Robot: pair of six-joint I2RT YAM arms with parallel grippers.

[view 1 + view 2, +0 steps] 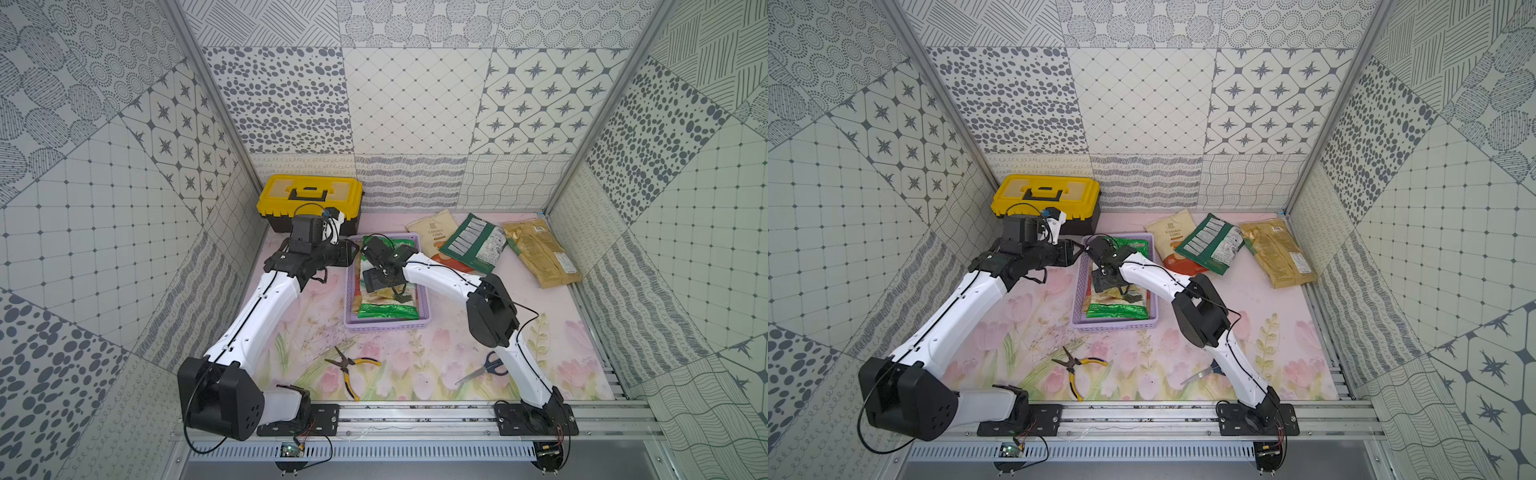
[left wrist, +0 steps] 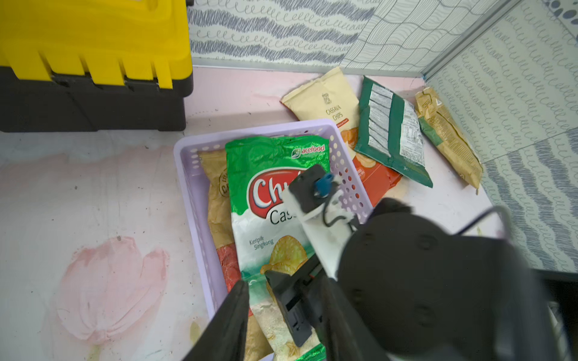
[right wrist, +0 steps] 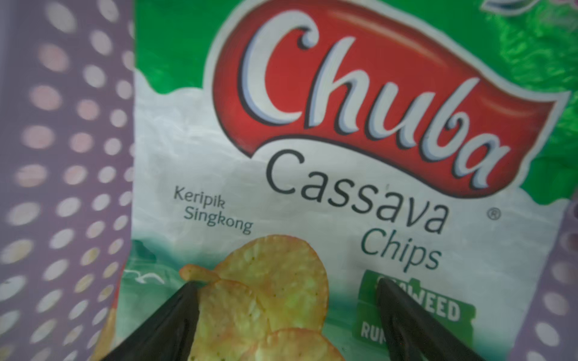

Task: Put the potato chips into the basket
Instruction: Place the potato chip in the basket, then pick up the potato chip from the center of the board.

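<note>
Fingers of the right gripper (image 3: pixel 286 289) stand wide, empty, just over the Chuba bag (image 3: pixel 312 203), lengthwise in the basket (image 1: pixel 386 326). The Cassava Chips bag (image 1: pixel 432 232) lies beyond its right rim, slanted; right arm (image 1: pixel 440 274) nearer. The left gripper (image 2: pixel 283 284): part-open, empty.

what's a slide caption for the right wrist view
Open right gripper over the Chuba bag lying in the lilac basket.

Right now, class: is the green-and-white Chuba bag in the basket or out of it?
In. The Chuba bag lies flat inside the basket, atop a gold bag.
</note>
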